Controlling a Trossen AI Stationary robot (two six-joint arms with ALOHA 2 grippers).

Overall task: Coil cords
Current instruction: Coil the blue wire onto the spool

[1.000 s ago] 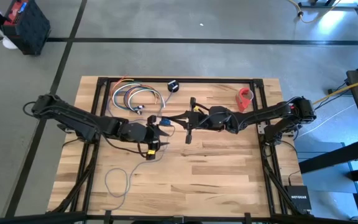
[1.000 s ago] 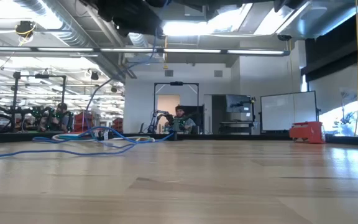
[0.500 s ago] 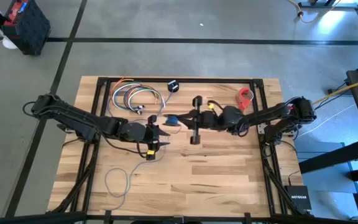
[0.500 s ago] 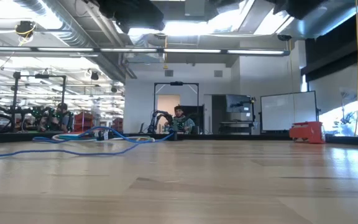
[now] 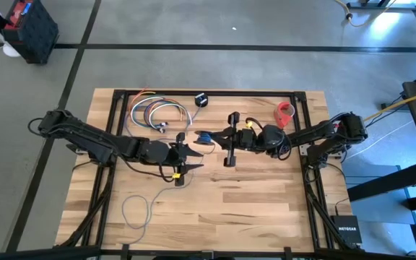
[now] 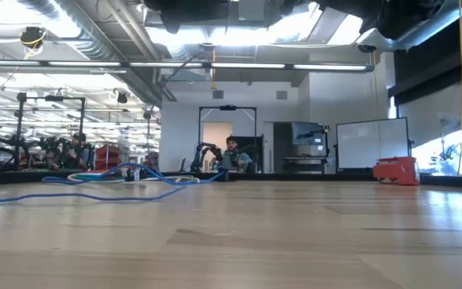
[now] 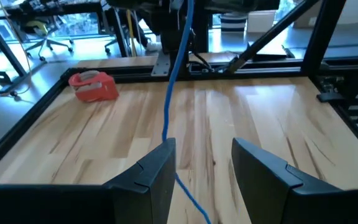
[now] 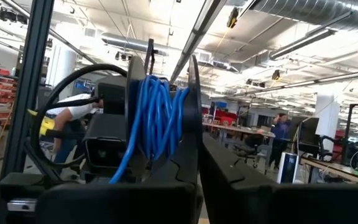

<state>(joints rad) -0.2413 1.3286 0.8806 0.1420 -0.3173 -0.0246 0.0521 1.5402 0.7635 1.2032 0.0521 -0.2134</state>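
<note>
The cord is a thin blue cable. Several turns of it form a coil on a spool held by my right gripper, which is shut, raised over the middle of the table and tipped upward. From the coil a strand drops toward my left gripper. That gripper is open and level above the table, facing the right one. The strand passes one fingertip and runs through the gap between the fingers; whether it touches them I cannot tell. The cord's slack tail lies in loops on the table at the near left. Its end is hidden. My right gripper carries the cord's coiled part, wound in several turns on a spool held by its shut fingers, which slant upward and point toward the table's left. The coil is clear of the table. One strand hangs below it. Whether a strand is pinched between the fingers is hidden.
A bundle of multicoloured looped wires lies at the far left. A separate black disc sits by the far edge. A red object stands at the far right. Dark frame rails border the tabletop. Bare wood lies near and right.
My right gripper has drawn back toward the table's right edge and tipped its fingers upward, taking the blue coil along. My left gripper has tipped up a little and stays open.
</note>
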